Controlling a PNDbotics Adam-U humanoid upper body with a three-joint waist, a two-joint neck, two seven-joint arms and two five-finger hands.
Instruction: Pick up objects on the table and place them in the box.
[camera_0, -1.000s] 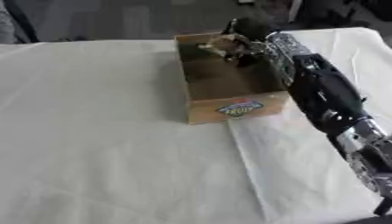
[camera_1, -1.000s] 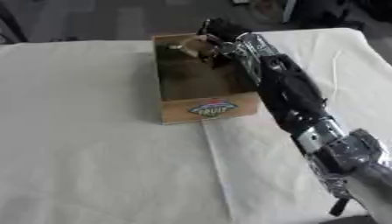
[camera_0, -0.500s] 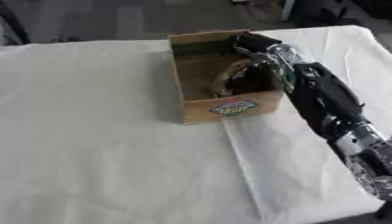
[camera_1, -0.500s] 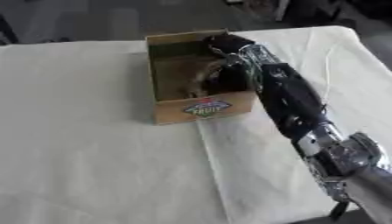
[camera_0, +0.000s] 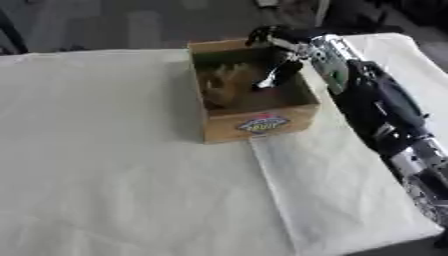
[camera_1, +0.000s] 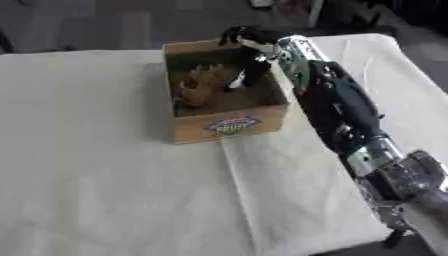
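A cardboard box (camera_0: 258, 123) with a coloured label on its front stands at the back of the table. A light brown, lumpy object (camera_1: 200, 85) lies inside it, toward the left wall. My right hand (camera_0: 278, 39) hovers over the box's far right corner, the arm coming in from the right. Its fingers (camera_0: 273, 76) are spread over the box's far edge, the thumb pointing down into the box, to the right of the brown object and apart from it. The hand is open and holds nothing. My left hand shows in neither view.
A pale cloth (camera_0: 105, 165) covers the table, with a fold line running from the box toward the near edge. The table's right edge (camera_0: 420, 60) lies just past my right arm. Dark floor and furniture lie beyond the far edge.
The right hand carried the brown object from above the box's far edge down into the box, let it go and rose. The object now lies inside. The camera has shifted a little.
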